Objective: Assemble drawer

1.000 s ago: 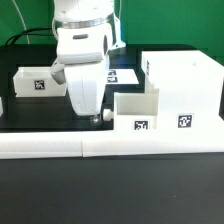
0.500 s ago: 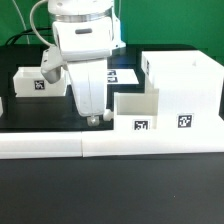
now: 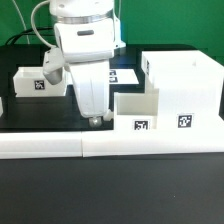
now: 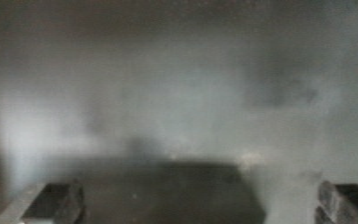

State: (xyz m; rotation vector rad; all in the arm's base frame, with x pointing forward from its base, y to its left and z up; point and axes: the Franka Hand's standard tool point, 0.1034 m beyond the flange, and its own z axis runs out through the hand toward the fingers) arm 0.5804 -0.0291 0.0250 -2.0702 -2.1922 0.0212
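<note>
The drawer's large white housing (image 3: 185, 88) stands at the exterior view's right, with a tag on its front. One small white tray (image 3: 135, 112) sits against the housing's left side, tag facing front. A second tray (image 3: 38, 80) lies at the back left. My gripper (image 3: 95, 118) points straight down, its tips just above the black table, left of the near tray and touching nothing. In the wrist view the gripper (image 4: 208, 202) shows only blurred grey, with its fingertips (image 4: 59, 200) far apart at the frame's corners and nothing between them.
A long white bar (image 3: 100, 148) runs along the table's front edge. The marker board (image 3: 122, 75) lies flat behind my arm. Another white part (image 3: 2, 104) shows at the far left edge. Dark cables hang at the back left.
My gripper has shifted slightly toward the exterior view's left, away from the near tray. The drawer parts have not moved.
</note>
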